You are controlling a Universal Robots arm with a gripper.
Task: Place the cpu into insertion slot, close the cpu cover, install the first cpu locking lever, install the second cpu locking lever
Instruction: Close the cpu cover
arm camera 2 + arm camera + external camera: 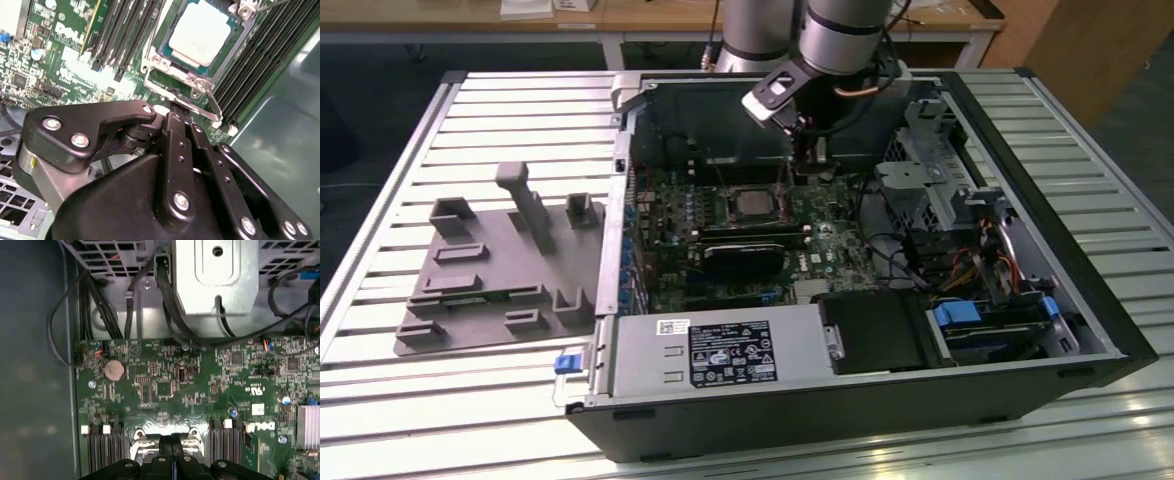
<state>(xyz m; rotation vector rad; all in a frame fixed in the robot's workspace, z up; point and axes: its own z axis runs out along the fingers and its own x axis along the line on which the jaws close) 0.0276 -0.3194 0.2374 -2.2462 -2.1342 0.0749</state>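
Black computer case (881, 415), side open, fills the lower centre of the exterior view. It lies on a slatted metal table (494, 110). Wooden desks (654, 15) run along the upper edge. A grey moulded fixture (480, 280) rests at the exterior view's left. Inside the case are a green motherboard (670, 270) and a silver power supply (720, 350). The cpu (200, 32) sits in the insertion slot (237, 36), with the cpu cover (152, 65) flat around it. The gripper (176, 111) is clenched, fingers pressed together, tips just beside the cover's edge.

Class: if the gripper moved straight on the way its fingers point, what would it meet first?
Probably the near edge of the cpu cover framing the cpu. The shut gripper points at it, though depth is unclear.
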